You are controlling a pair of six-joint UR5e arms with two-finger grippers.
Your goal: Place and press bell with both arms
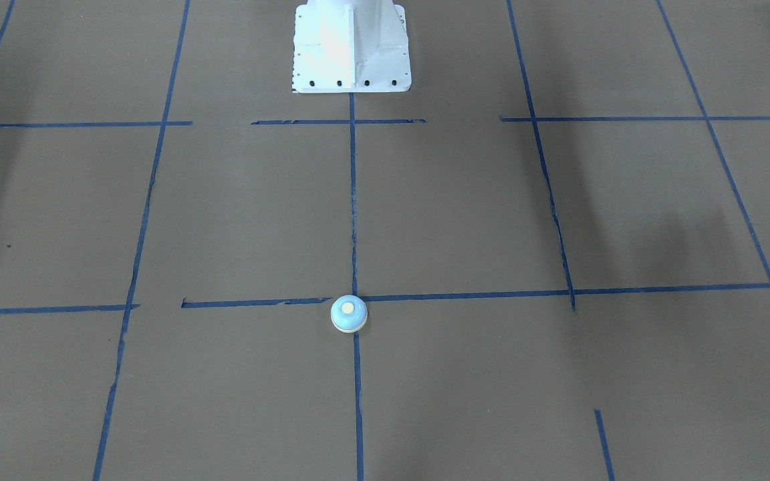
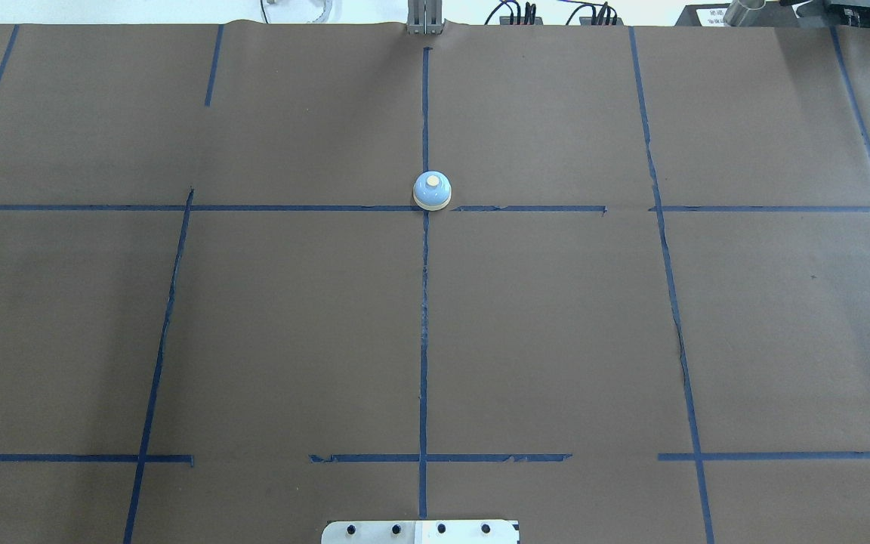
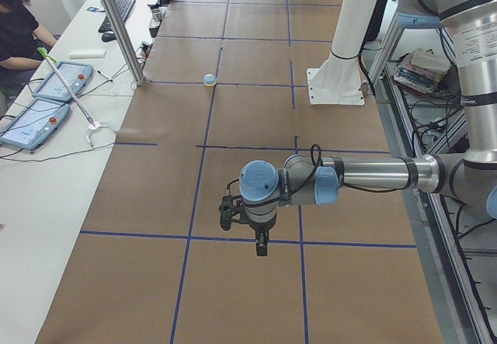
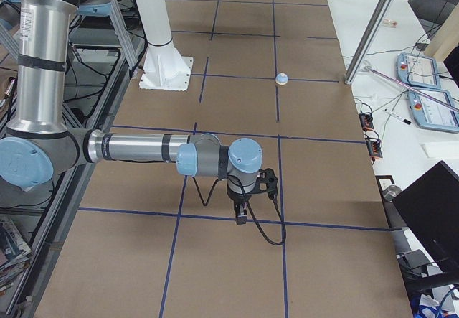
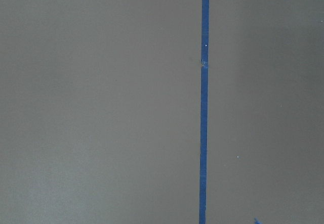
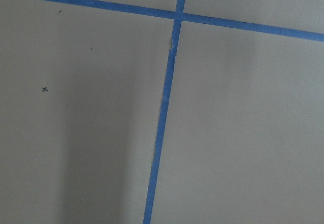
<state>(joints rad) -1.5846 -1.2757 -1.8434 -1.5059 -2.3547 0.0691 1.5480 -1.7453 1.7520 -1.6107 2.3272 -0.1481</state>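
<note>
The bell point(image 1: 349, 314) is a small light-blue dome with a cream button. It stands alone where two blue tape lines cross, on the table's far side from the robot point(image 2: 432, 190). It is small in the side views point(image 3: 209, 78) point(image 4: 282, 79). The left gripper point(image 3: 261, 244) shows only in the exterior left view, pointing down over the table's left end, far from the bell. The right gripper point(image 4: 240, 214) shows only in the exterior right view, pointing down over the right end. I cannot tell whether either is open or shut. The wrist views show only brown paper and blue tape.
The white bolted pedestal point(image 1: 351, 47) stands at the robot's side of the table point(image 2: 420, 531). Blue tape lines point(image 2: 424, 332) grid the brown paper. A side bench holds teach pendants point(image 3: 35, 119) with an operator point(image 3: 15, 18) behind; a metal post point(image 3: 116, 26) rises at the table's far edge.
</note>
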